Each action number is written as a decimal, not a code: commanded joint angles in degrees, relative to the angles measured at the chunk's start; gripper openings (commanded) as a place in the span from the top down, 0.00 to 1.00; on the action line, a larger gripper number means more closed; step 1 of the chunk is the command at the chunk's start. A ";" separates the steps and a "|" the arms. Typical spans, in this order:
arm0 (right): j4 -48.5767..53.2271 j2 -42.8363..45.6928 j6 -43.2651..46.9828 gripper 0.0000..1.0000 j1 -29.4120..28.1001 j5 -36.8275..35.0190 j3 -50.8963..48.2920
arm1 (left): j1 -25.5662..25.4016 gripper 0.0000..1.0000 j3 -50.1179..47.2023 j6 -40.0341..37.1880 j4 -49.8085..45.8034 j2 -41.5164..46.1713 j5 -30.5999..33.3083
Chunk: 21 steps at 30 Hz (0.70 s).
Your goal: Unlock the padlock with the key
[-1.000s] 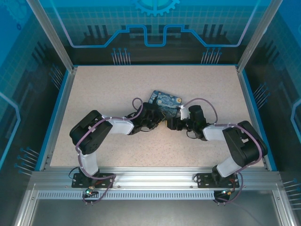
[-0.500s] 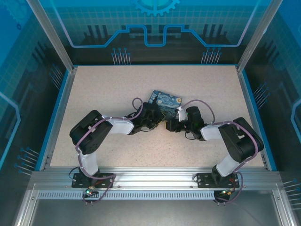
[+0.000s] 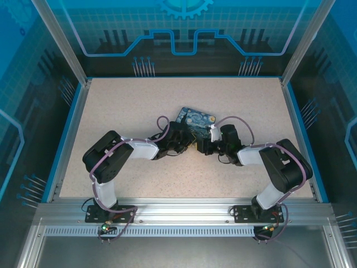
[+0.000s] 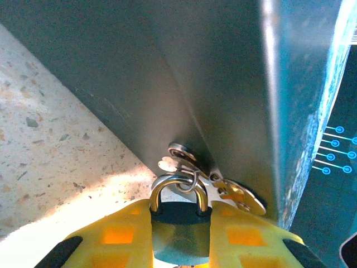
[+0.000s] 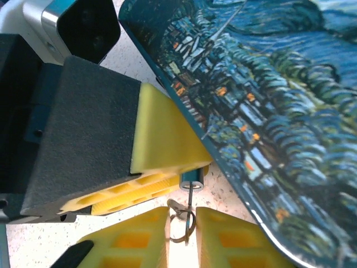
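Note:
The blue-teal padlock (image 4: 178, 234) is clamped upright between the yellow fingers of my left gripper (image 4: 179, 208), silvery shackle on top. From the right wrist, its underside (image 5: 191, 180) pokes out below the left fingers (image 5: 167, 139). The thin silvery key (image 5: 190, 198) has its blade in that underside. My right gripper (image 5: 182, 216) is closing on the key's head and wire ring. In the top view the left gripper (image 3: 187, 144) and right gripper (image 3: 201, 147) meet tip to tip; the padlock and key are hidden between them.
The starry-night tin (image 3: 196, 119) lies right behind both grippers, its edge (image 5: 262, 111) close beside the padlock and its dark side (image 4: 223, 84) looming over the shackle. A ring with spare keys (image 4: 237, 195) hangs through the shackle. Speckled tabletop (image 3: 128, 106) lies open all around.
The right arm has shifted slightly left toward the left gripper, closing the gap between the two. The left arm has not moved.

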<state>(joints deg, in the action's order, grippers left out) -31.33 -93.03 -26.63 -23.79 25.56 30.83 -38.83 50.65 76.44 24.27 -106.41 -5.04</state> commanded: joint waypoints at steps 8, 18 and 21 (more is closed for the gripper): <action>0.10 -0.53 0.24 0.99 -0.79 0.20 1.53 | 0.23 0.98 1.21 0.40 1.44 1.11 -1.43; -1.43 -0.26 -0.31 1.00 -0.99 -0.51 2.33 | 0.15 0.98 1.38 0.21 1.22 0.68 -2.08; -2.06 -0.26 1.50 1.00 -1.42 -0.74 3.16 | 0.13 0.98 1.55 0.53 1.31 0.42 -2.34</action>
<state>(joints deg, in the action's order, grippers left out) -30.87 -93.19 -26.81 -23.99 24.36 31.59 -38.72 50.65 76.44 24.29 -106.39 -5.04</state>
